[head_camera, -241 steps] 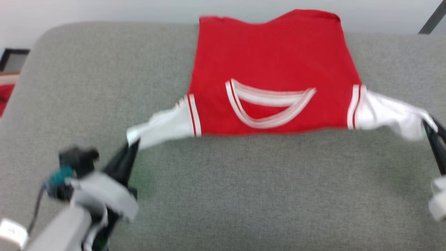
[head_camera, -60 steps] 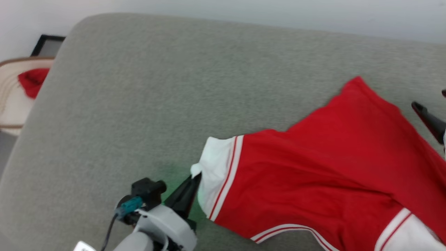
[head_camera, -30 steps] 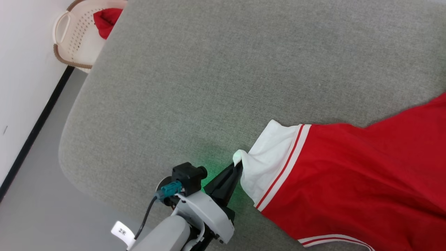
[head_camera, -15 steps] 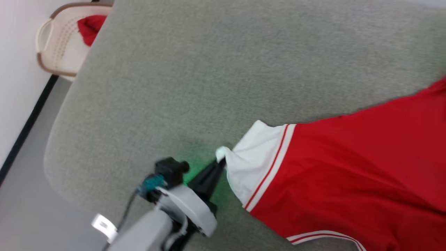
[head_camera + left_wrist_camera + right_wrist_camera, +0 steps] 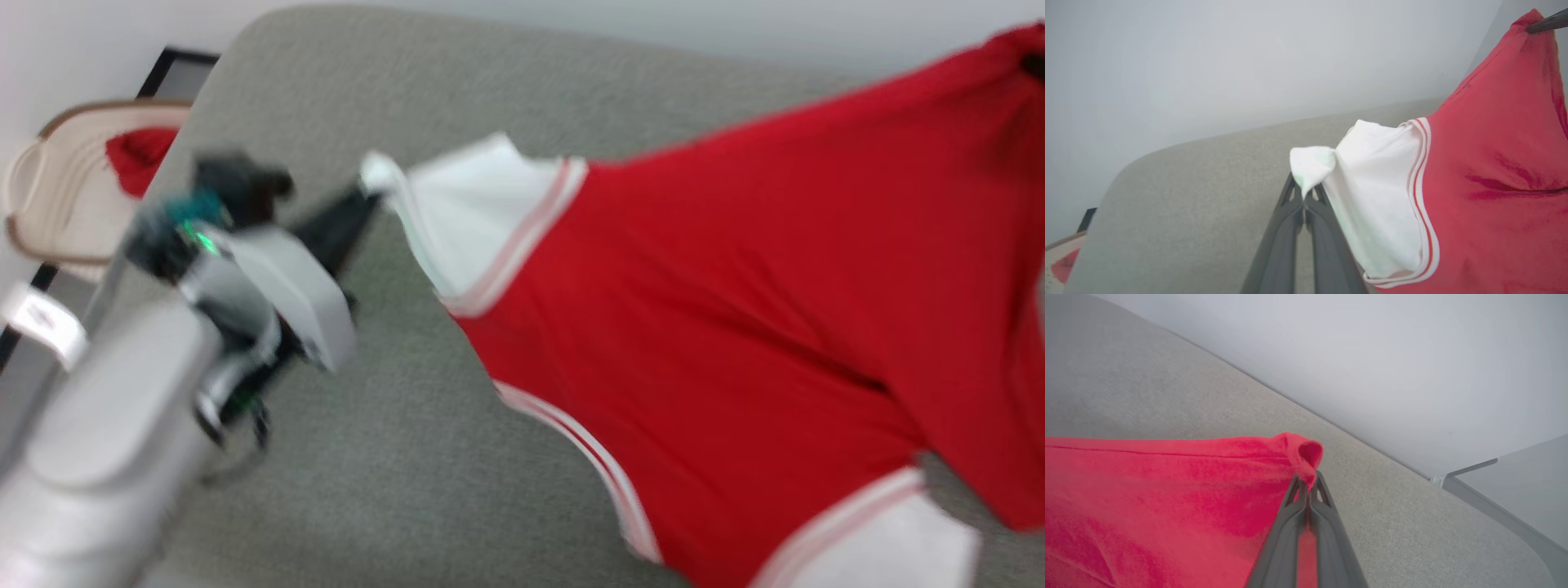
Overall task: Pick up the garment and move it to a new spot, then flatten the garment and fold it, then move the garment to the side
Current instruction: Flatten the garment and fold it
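Pick-up looks done: the red, white-sleeved sports jersey (image 5: 702,310) hangs between the left end effector (image 5: 1303,196), clamped on a sleeve tip, and the right end effector (image 5: 1306,484), clamped on its red corner (placing, flattening, folding remain).

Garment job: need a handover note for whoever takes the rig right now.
Left gripper: shut on the white sleeve tip of the garment.
Right gripper: shut on a red corner of it.
Garment: lifted and stretched between both grippers above the grey cushion; not folded.
Done: pickup.
Left: set it down at the new spot, flatten, fold, move it aside.
Nearby: basket holding a plain red cloth, not part of the job.
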Motion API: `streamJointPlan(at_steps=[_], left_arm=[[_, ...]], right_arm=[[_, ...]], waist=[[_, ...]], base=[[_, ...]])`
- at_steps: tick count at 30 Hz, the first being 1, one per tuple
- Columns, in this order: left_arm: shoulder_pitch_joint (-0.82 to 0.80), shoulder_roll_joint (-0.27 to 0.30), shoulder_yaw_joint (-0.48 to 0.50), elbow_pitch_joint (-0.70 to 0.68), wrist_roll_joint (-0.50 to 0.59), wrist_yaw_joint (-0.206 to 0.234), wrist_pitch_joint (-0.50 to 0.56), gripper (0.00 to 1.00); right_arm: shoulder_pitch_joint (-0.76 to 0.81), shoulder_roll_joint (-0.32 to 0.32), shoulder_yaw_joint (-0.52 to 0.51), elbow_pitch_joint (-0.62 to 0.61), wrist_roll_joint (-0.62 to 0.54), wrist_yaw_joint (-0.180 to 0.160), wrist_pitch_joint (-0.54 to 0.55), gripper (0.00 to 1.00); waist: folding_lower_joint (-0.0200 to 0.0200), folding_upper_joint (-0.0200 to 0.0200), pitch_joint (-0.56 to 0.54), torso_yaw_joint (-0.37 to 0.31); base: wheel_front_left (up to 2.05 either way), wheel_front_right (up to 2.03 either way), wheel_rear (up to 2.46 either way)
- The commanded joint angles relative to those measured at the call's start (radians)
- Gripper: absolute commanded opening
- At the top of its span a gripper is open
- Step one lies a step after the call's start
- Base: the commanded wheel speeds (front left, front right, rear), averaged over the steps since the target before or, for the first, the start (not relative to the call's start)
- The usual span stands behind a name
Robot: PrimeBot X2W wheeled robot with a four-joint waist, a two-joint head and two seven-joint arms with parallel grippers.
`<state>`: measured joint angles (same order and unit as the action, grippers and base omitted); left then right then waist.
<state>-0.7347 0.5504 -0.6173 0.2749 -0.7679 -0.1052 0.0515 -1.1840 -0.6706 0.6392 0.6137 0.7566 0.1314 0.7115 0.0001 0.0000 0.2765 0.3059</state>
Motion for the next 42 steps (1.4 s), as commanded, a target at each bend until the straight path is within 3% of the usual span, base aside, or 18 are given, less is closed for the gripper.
streamJointPlan(at_steps=[1,7,14,27,35,42], left_arm=[[-0.046,0.021,0.008,-0.001,0.012,0.006,0.025,0.0],[-0.22,0.052,0.031,0.051,0.007,0.003,0.14,0.0],[-0.449,0.02,0.029,0.198,0.032,-0.004,0.213,0.0],[-0.808,-0.037,0.032,0.512,0.143,0.004,0.061,0.0],[-0.938,-0.055,-0.007,0.652,0.164,-0.016,0.027,0.0],[-1.008,-0.051,-0.034,0.692,0.135,-0.023,0.015,0.0]], right_arm=[[-0.012,0.001,-0.001,-0.006,-0.005,-0.001,-0.025,0.0],[-0.046,0.011,-0.002,-0.01,-0.038,-0.001,-0.124,0.0],[-0.108,0.053,-0.04,0.052,-0.104,-0.001,-0.249,0.0],[-0.229,0.175,-0.116,0.211,-0.28,-0.002,-0.497,0.0],[-0.282,0.209,-0.129,0.266,-0.31,-0.002,-0.527,0.0],[-0.353,0.195,-0.134,0.261,-0.315,-0.002,-0.501,0.0]], waist=[[-0.0001,0.0,-0.067,-0.066],[-0.0001,0.0,-0.128,-0.118],[-0.0001,0.0,-0.174,-0.165],[-0.0001,0.0,-0.198,-0.243],[-0.0001,0.0,-0.156,-0.27],[-0.0001,0.0,-0.018,-0.28]], base=[[0.0,0.0,0.0],[0.0,0.0,0.0],[0.0,0.0,0.0],[0.0,0.0,0.0],[0.0,0.0,0.0],[0.0,0.0,0.0]])
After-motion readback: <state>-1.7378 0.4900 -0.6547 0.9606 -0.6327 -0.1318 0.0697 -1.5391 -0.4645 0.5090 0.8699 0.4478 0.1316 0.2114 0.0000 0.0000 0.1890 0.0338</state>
